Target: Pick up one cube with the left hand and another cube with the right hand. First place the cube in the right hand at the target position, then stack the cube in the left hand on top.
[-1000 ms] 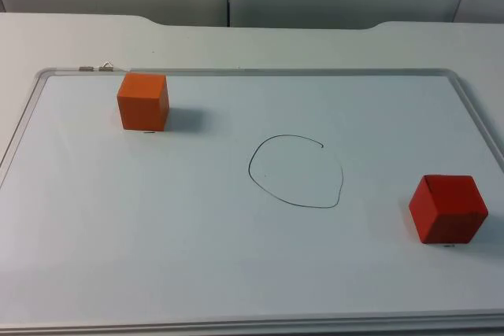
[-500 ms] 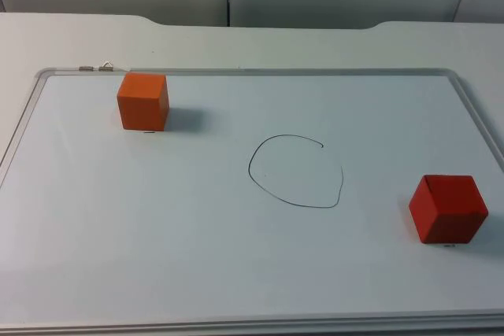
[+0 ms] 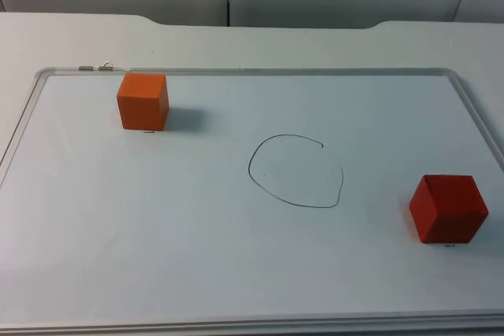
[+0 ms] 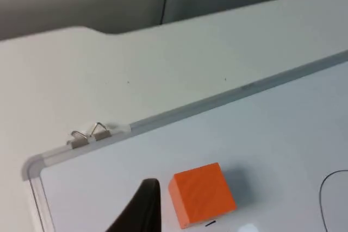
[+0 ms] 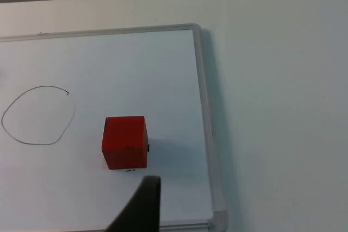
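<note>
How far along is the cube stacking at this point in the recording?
Nothing is done yet. The orange cube and the red cube both sit on the whiteboard, apart from the drawn circle, which holds nothing. In the wrist views, a left fingertip shows high above the level of the orange cube and a right fingertip high above that of the red one, neither touching. Both picks, the placement and the stacking remain.

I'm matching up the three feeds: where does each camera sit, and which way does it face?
Top view: fixed above, looking down and forward at the whiteboard, both cubes and the drawn circle.
Left wrist view: on the left arm, facing the orange cube; a black fingertip shows.
Right wrist view: on the right arm, facing the red cube; fingertip too.
Each wrist shares its cube with the top view.
</note>
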Controlling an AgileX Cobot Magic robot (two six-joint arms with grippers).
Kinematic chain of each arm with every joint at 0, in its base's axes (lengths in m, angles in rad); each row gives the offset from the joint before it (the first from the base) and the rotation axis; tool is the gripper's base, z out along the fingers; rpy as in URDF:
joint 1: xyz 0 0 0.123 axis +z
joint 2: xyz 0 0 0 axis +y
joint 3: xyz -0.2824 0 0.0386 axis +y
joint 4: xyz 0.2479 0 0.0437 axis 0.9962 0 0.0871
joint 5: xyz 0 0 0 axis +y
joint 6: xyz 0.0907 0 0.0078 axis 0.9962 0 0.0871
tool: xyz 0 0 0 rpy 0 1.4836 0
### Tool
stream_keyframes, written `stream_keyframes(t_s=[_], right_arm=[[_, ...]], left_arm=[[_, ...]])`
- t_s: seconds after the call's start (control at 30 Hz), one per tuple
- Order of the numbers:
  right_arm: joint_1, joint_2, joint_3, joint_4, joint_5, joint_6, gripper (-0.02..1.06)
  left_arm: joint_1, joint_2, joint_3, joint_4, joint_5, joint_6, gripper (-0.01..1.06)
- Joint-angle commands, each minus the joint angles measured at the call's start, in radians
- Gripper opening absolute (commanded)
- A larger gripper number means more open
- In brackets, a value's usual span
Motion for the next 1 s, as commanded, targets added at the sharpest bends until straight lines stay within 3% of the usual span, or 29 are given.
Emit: stream_keyframes(t_s=[0.0, 0.33, 0.4, 0.67, 0.97], right_arm=[[-0.007, -0.004, 0.008, -0.002, -0.009, 0.0, 1.05], [-0.007, -0.004, 0.008, -0.002, -0.009, 0.0, 1.05], [-0.007, -0.004, 0.008, -0.002, -0.009, 0.0, 1.05], [-0.007, -0.004, 0.008, -0.002, -0.009, 0.0, 1.05], [-0.007, -0.004, 0.008, -0.002, -0.009, 0.0, 1.05]], left_arm=[[-0.014, 0.066, -0.027, -0.001, -0.023, -0.023, 1.04], [-0.064, 0.38, -0.132, 0.003, -0.029, -0.088, 1.04], [-0.088, 0.432, -0.132, 0.02, -0.075, -0.108, 1.04], [-0.12, 0.524, -0.132, 0.059, -0.175, -0.169, 1.04], [-0.121, 0.572, -0.132, 0.063, -0.209, -0.169, 1.02]])
